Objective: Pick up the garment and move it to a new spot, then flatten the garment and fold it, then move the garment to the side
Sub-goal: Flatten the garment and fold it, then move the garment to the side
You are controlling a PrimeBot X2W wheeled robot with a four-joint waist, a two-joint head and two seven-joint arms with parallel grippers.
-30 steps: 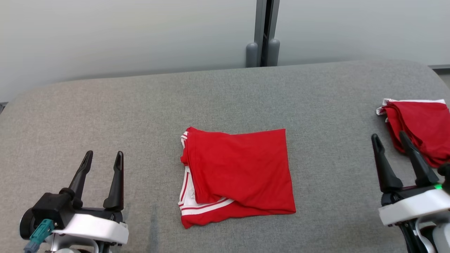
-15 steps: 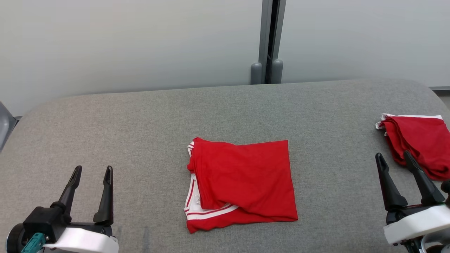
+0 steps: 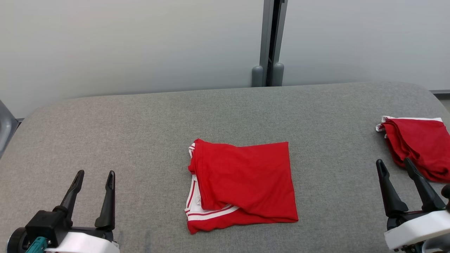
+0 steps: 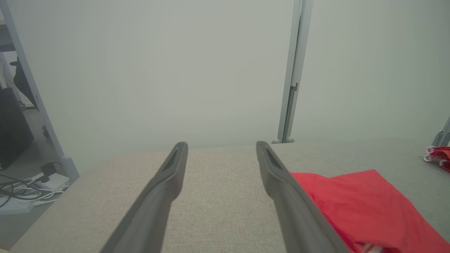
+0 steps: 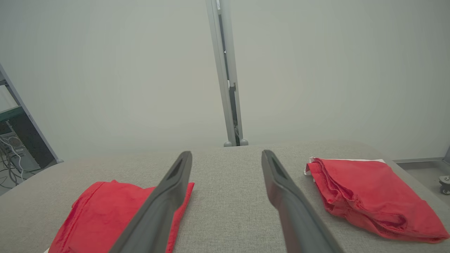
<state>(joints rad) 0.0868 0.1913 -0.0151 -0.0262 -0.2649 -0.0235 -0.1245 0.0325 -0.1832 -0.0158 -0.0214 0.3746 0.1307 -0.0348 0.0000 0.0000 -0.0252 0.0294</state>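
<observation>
Garment (image 3: 242, 184) lay folded on the tabletop (image 3: 140, 123) between my left pincer (image 3: 96, 172) and right pincer (image 3: 393, 161), well apart from both. Both stood open, holding nothing. Judged it light, soft, limp: layers would slip apart unless I pinched the whole stack at two edges.

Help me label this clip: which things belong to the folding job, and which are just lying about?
In the job: folded red garment, mid grey table; left gripper and right gripper, both open, empty.
Lying about: second red garment by the table's right edge; cables on the floor.
</observation>
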